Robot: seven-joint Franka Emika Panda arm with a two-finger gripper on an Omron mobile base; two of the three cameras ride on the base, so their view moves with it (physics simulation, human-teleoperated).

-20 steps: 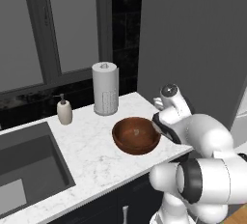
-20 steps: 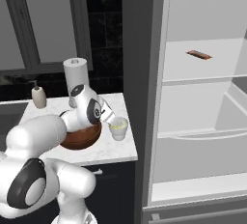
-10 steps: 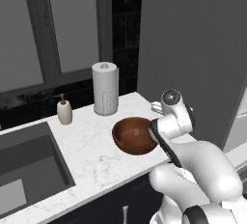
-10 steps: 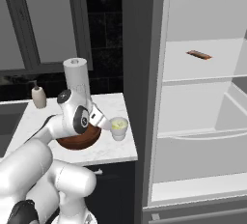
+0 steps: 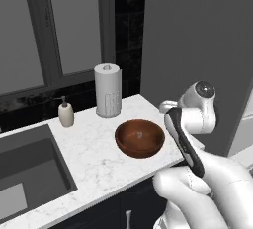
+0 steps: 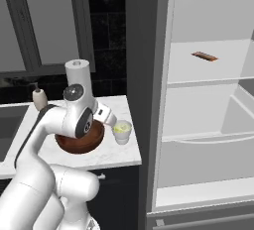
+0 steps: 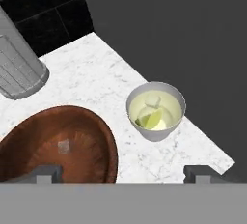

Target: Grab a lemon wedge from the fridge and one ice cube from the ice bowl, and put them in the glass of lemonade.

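The pincer hangs above the counter with its two tips spread wide and nothing between them. Just ahead of it and a little toward its right tip stands the glass of lemonade. A lemon wedge floats in the drink, and beside it sits a pale lump that looks like an ice cube, though it is too washed-out against the liquid to be sure. Under the left tip lies the ice bowl, with one small cube left on its bottom.

Judging from this, both items are already in the glass and the job is at its close. The step in hand is the release and pull-away. What comes next asks only for lifting the empty pincer straight up and clear of the rim, so the glass is not knocked toward the nearby counter edge.

The hand view alone looks down into the glass and the bowl. The right base view alone shows the fridge, off beyond the glass to the pincer's right, standing open with white shelves and a thin reddish-brown item on an upper one. The left base view adds the sink, the soap dispenser and the paper-towel roll beyond the bowl.
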